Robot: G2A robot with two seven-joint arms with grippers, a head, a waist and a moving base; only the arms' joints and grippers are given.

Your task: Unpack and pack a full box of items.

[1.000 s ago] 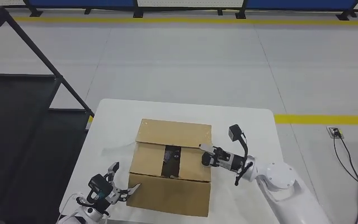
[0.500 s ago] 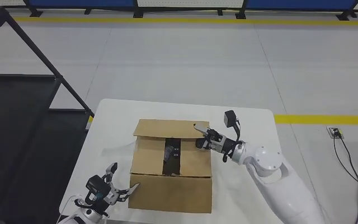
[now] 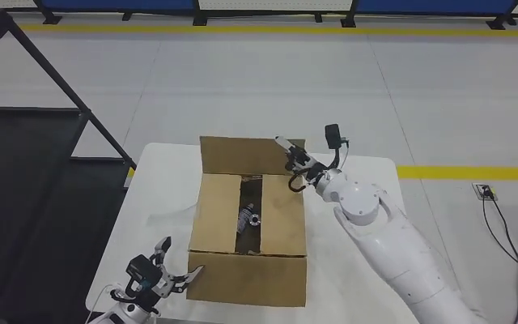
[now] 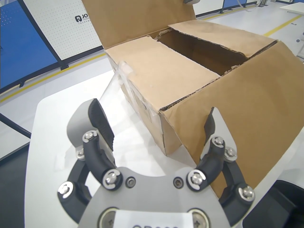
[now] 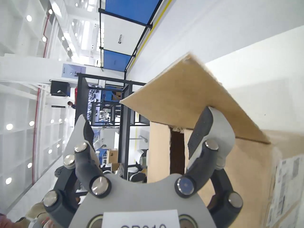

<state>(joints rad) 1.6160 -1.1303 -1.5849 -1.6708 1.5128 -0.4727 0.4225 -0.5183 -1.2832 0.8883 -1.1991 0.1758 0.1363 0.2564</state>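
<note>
box (image 3: pixel 247 279): plain brown corrugated cardboard carton, squarish. the flap seams are ragged and torn, and a scrap of clear tape (image 4: pixel 125 67) is stuck on its left wall.
far flap (image 3: pixel 243 154): stands nearly upright along the box's back edge. looks flat and stiff, with a matte face.
inner flaps (image 3: pixel 217 212): two of them, folded flat over the box top, with a dark slot down the middle between them.
contents (image 3: pixel 247 217): something dark with pale bits shows through the slot. too small to say what it is.
progress: pretty early i'd say. the box is only partly opened, with one flap up and the inner two still down. as far as i can judge, taking everything out and packing it back in is all still to do.
right end effector (image 5: pixel 144 115): up at the far flap's top corner on the box's right side. fingers are spread wide, one pad is against the flap's face, and it's gripping nothing.
left end effector (image 4: pixel 154 105): low, just off the box's near left corner. also spread wide and holding nothing, with one finger just beside the near wall.
counter (image 3: pixel 356 243): white, smooth, a bit glossy, with rounded corners. the box sits about in the middle of it.
</note>
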